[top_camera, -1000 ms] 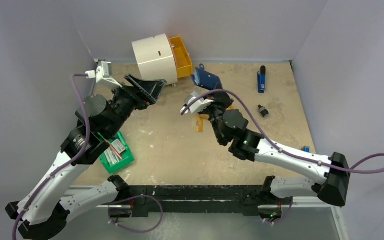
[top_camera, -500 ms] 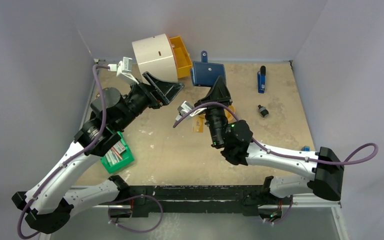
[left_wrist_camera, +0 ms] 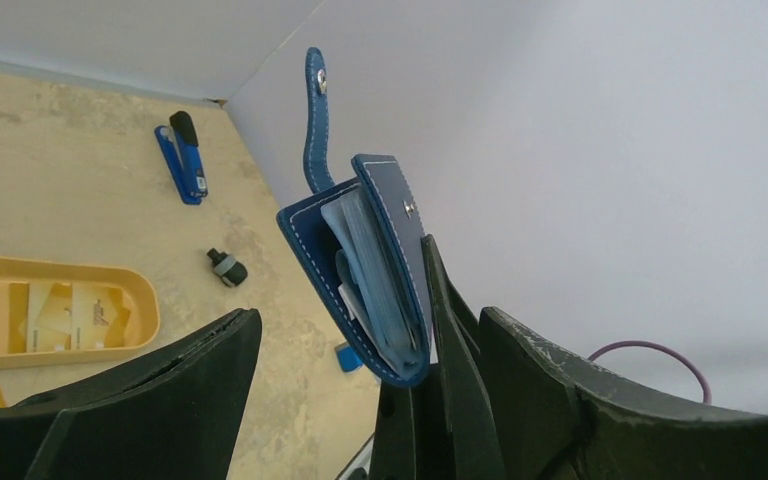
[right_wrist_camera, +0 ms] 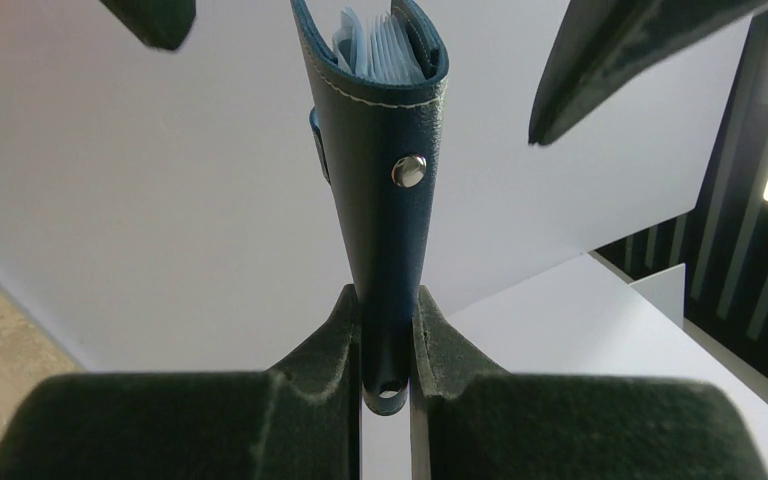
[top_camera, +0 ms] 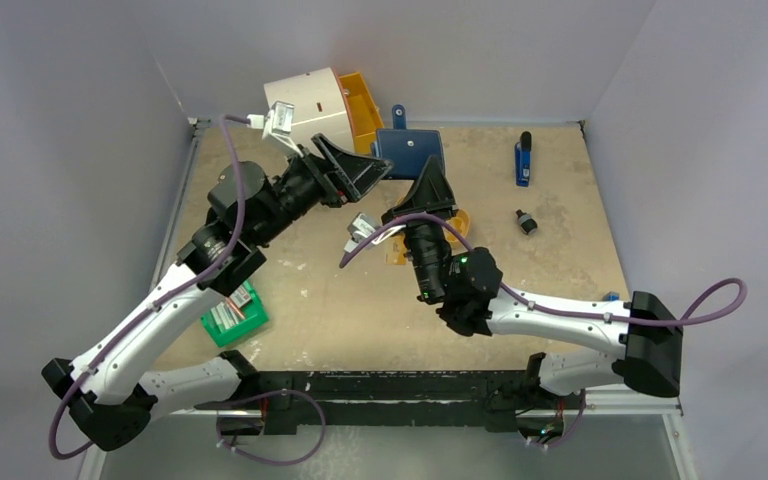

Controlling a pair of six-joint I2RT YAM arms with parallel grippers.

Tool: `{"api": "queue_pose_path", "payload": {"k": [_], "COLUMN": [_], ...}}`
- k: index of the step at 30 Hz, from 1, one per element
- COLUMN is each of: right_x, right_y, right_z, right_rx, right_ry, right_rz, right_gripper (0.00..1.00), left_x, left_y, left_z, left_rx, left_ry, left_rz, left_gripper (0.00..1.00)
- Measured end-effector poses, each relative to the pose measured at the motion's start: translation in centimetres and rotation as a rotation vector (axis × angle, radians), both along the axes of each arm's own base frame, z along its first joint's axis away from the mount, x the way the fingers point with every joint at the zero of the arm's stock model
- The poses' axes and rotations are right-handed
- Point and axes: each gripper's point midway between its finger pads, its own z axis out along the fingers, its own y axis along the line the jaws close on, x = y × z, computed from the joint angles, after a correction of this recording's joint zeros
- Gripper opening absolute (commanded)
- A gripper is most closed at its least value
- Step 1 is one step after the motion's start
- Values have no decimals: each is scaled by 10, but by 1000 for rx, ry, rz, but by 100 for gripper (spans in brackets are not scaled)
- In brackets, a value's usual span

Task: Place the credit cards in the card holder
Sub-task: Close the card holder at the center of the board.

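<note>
Starting with the containers, Ben: what holds what?

Well, Ana, the orange tray (left_wrist_camera: 146, 312) lies on the counter (top_camera: 340, 290) with a few yellow cards (left_wrist_camera: 70, 315) flat inside it. A loose card (top_camera: 397, 250) lies on the counter just beside it. The green box (top_camera: 232, 315) near the left arm holds small red-and-white things; what they are I cannot tell.

And the card holder?

The card holder (right_wrist_camera: 390, 200) is up off the counter, standing upright, with the right gripper (right_wrist_camera: 387, 330) pinching its lower edge. It gapes a little at the top, where pale blue pockets (right_wrist_camera: 385, 45) show. Whether a card sits in them I cannot tell.

The left gripper?

The left gripper (left_wrist_camera: 370, 320) is spread wide, a finger on either side of the card holder, touching neither face.

What does one view give that another does not?

Only the left wrist view shows the cards in the tray; from above, the right arm covers most of it. The right wrist view alone shows the pinch close up. The green box and the white drum (top_camera: 310, 110) at the back appear only from above.
</note>
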Motion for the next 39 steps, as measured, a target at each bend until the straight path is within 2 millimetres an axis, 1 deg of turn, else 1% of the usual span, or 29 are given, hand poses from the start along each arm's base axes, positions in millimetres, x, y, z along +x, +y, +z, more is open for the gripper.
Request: {"api": "queue_pose_path", "payload": {"k": [4, 9, 12, 19, 22, 28, 30, 33, 35, 39], "right_x": [-1, -1, -1, -1, -1, -2, -2, -3, -3, -4], "right_y": [1, 2, 4, 6, 5, 4, 3, 3, 3, 4], "right_z": [1, 1, 0, -1, 0, 2, 3, 4, 4, 4], "right_rx": [-6, -10, -13, -28, -28, -22, -21, -22, -22, -27], "right_ry": [-3, -4, -4, -8, -11, -19, -22, -27, -28, -31], "right_rz": [0, 0, 1, -4, -6, -11, -12, -12, -10, -8], "right_gripper": [0, 0, 0, 0, 0, 0, 0, 0, 0, 0], "left_x": [3, 7, 9, 14, 15, 18, 21, 24, 25, 25], "left_y": [-11, -17, -17, -13, -13, -17, -20, -24, -25, -24], "left_z": [0, -1, 1, 8, 12, 16, 14, 9, 7, 10], "left_rx": [-16, -18, -28, -123, -169, -231, -242, -246, -245, -255], "left_ry": [1, 5, 12, 86, 119, 178, 199, 227, 237, 237], "left_rz": [-33, -47, -34, 3, 4, -4, -5, -4, -3, -4], "left_gripper": [80, 71, 67, 66, 62, 49, 45, 37, 30, 6]}}
